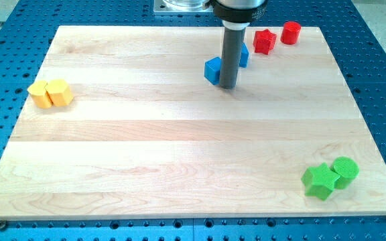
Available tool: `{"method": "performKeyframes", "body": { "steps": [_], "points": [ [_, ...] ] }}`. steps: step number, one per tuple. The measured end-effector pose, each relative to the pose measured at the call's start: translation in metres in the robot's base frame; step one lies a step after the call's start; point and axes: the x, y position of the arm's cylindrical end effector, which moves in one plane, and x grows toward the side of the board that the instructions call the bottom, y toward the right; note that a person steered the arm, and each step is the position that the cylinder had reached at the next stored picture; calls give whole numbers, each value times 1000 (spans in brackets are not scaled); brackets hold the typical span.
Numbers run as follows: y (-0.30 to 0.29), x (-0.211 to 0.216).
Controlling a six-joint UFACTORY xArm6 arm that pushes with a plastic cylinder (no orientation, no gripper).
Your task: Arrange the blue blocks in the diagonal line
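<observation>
The tip [227,86] rests on the table [179,154] just right of one blue block [212,69]; the other blue block [244,55] sits up-right behind the rod. There is no gripper. They already slant diagonally, so little seems left.
</observation>
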Motion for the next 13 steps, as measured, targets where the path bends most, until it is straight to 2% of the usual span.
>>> {"method": "performKeyframes", "body": {
  "steps": [2, 5, 6, 8, 9, 10, 11, 12, 13],
  "points": [
    [39, -27],
    [47, -48],
    [49, -21],
    [-33, -6],
    [-47, 6],
    [-100, 20],
    [-113, -37],
    [-99, -63],
    [-76, -61]
  ]
}}
